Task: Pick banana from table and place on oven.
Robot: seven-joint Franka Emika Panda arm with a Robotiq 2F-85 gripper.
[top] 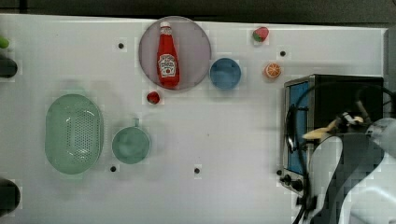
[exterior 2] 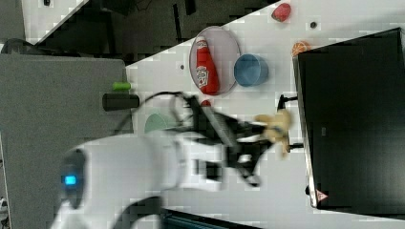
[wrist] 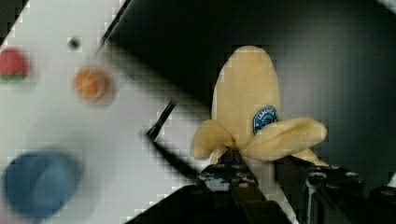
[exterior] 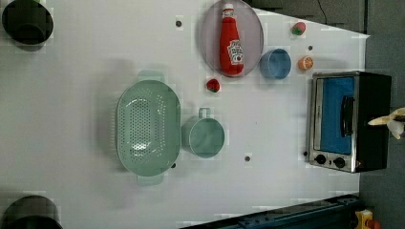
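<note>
My gripper is shut on the pale-yellow banana, holding it by its lower end with the peel flaps splayed out. In the top view the banana hangs in the air over the front of the oven, with the gripper above the oven's black top. In the left view the banana shows at the oven's right. The right view has the banana just off the left edge of the oven's black top. The white table lies below.
A ketchup bottle lies on a grey plate. Beside it are a blue bowl, an orange slice and two strawberries. A green colander and a green cup are on the top view's left.
</note>
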